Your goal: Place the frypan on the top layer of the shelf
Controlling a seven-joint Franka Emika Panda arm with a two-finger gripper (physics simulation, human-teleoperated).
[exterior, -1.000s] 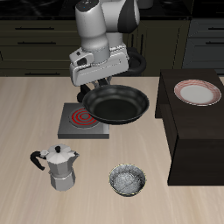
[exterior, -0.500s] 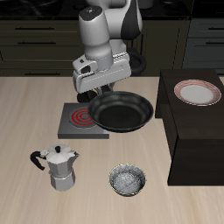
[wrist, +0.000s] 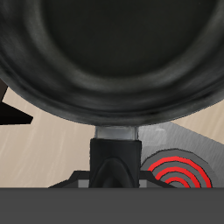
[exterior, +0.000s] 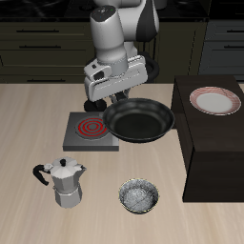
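- My gripper [exterior: 111,96] is closed on the handle of the frypan [exterior: 140,121], holding the pan clear of the table [exterior: 29,124].
- In my wrist view the frypan [wrist: 109,57] fills most of the picture, its round black bowl stretching away from me and its handle running back between my jaws.
- The pan hangs between the hotplate [exterior: 92,130] and the shelf [exterior: 212,152], its rim overlapping the hotplate's edge as seen from the front; it is near the shelf's side but not over its top.
- The hotplate's red coil [wrist: 179,171] shows just right of the pan's handle in my wrist view.
- A plate [exterior: 213,100] with a red rim sits on the shelf's top.
- A moka pot [exterior: 63,181] and a small metal bowl [exterior: 139,197] stand nearer the table's front edge, apart from the pan.
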